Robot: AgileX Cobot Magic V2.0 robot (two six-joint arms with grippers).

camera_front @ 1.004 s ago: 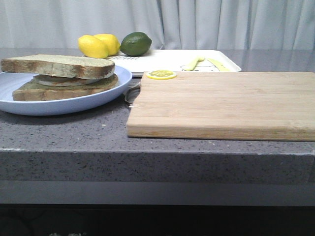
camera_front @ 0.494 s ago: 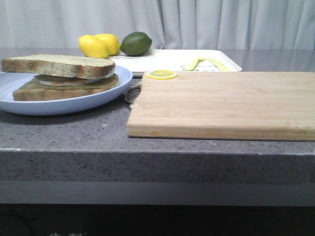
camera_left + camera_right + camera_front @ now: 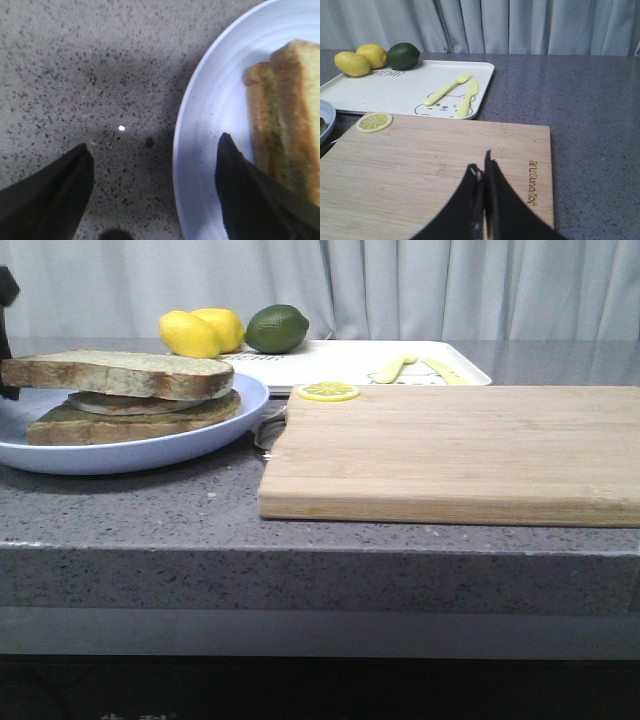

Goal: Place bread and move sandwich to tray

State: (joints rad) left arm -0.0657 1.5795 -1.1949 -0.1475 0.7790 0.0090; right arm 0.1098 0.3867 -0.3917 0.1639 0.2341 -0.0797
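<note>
Cutting board (image 3: 455, 450) fronts the tray (image 3: 410, 90); left gripper (image 3: 152, 192) jaws spread over the plate (image 3: 210, 150) rim beside the sandwich (image 3: 287, 115); right gripper (image 3: 482, 175) jaws pressed together, empty.

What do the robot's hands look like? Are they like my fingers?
Not much like yours. The left gripper has two smooth, black, pointed fingers, shaped like wedges or beak halves. The right gripper has the same black, tapering fingers, with a thin pale strip along one inner edge. No cables, writing or sleeves show. In the front view only a dark bit of the left arm peeks in.
</note>
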